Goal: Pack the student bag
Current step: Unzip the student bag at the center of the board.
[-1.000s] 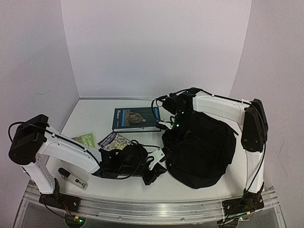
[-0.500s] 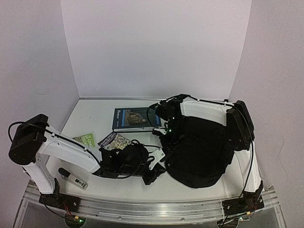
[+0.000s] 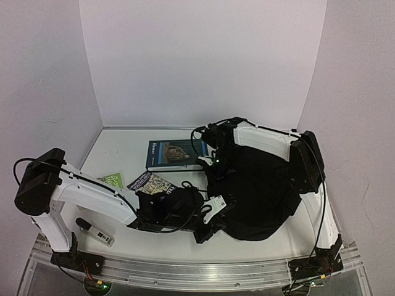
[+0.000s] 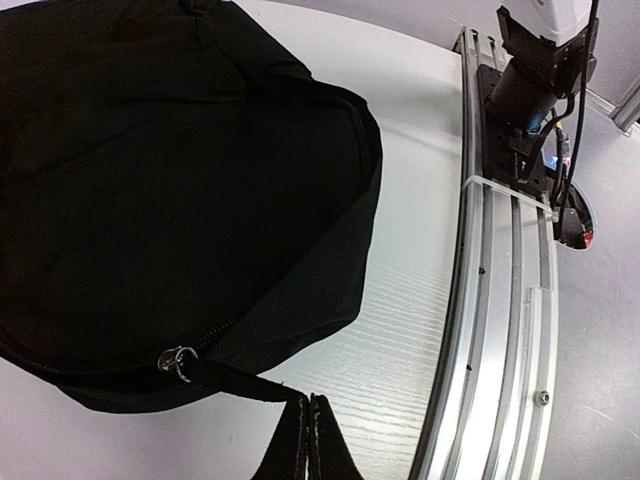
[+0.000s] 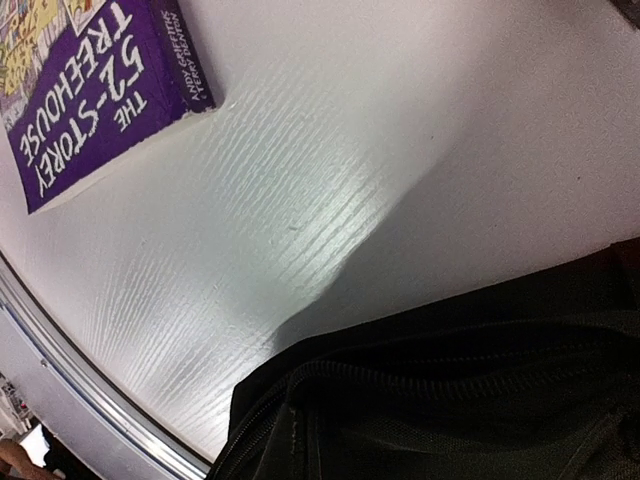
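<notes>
The student bag (image 3: 265, 191) is a big black fabric backpack lying on the right half of the table. My left gripper (image 3: 210, 217) is at its near left corner. In the left wrist view the left gripper (image 4: 309, 425) is shut on the black pull strap (image 4: 240, 385) that runs from the zipper slider (image 4: 177, 361). My right gripper (image 3: 213, 165) sits on the bag's far left rim. In the right wrist view the zippered rim (image 5: 430, 380) is lifted off the table and fills the jaw area, so the fingers are buried in fabric.
A dark blue book (image 3: 176, 154) lies behind the bag. A purple Treehouse book (image 3: 148, 182) (image 5: 90, 90) and a green booklet (image 3: 111, 180) lie to the left. A small white and black tool (image 3: 94, 231) lies near the left base. The metal rail (image 4: 500, 300) runs along the front edge.
The right gripper came down and left onto the bag's rim and closed there. The left gripper moved right with the strap, and the bag's near side bunched up.
</notes>
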`<state>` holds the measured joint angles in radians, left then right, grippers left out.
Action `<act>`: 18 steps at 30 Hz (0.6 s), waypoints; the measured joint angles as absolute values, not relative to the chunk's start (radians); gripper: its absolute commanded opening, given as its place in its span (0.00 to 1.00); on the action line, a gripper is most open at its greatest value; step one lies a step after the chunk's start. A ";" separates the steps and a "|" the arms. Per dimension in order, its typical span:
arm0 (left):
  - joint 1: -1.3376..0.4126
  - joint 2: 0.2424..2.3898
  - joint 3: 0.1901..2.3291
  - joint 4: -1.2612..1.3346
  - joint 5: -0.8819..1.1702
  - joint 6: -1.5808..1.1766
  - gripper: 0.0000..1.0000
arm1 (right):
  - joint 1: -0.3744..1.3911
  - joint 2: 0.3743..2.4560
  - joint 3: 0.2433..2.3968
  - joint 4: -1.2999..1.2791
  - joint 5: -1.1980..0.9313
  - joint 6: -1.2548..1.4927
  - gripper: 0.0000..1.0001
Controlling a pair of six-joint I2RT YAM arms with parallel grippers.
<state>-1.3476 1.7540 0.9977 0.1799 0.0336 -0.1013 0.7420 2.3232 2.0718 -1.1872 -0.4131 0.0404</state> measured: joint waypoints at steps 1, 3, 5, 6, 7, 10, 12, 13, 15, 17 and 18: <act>-1.347 1.755 0.998 0.180 0.032 -0.102 0.00 | 0.735 2.323 2.072 -1.185 -0.428 0.047 0.26; -1.347 1.754 0.998 0.187 0.027 -0.108 0.00 | 0.724 2.321 2.074 -1.170 -0.452 0.041 0.41; -1.345 1.754 0.997 0.196 0.025 -0.125 0.00 | 0.713 2.310 2.068 -1.154 -0.472 0.038 0.59; -1.341 1.753 0.997 0.203 0.026 -0.136 0.00 | 0.706 2.296 2.055 -1.144 -0.481 0.030 0.67; -1.337 1.752 0.996 0.207 0.026 -0.142 0.00 | 0.700 2.274 2.037 -1.140 -0.490 0.028 0.75; -1.325 1.750 0.998 0.218 0.024 -0.165 0.00 | 0.675 2.187 1.983 -1.130 -0.517 0.021 0.83; -1.319 1.752 1.009 0.214 0.023 -0.180 0.00 | 0.652 2.116 1.957 -1.131 -0.531 0.007 0.86; -1.315 1.756 1.022 0.209 0.023 -0.187 0.00 | 0.636 2.076 1.947 -1.128 -0.539 0.001 0.87; -1.309 1.779 1.065 0.197 0.023 -0.194 0.00 | 0.598 1.997 1.923 -1.119 -0.559 -0.009 0.87; -1.304 1.819 1.129 0.183 0.024 -0.198 0.00 | 0.552 1.927 1.894 -1.115 -0.577 -0.019 0.87; -1.301 1.844 1.162 0.176 0.026 -0.199 0.00 | 0.530 1.895 1.878 -1.116 -0.585 -0.024 0.87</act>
<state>-1.3014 1.8436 1.1622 0.1763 0.0259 -0.1986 0.5301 1.8946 1.8776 -1.1158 -0.5853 -0.0236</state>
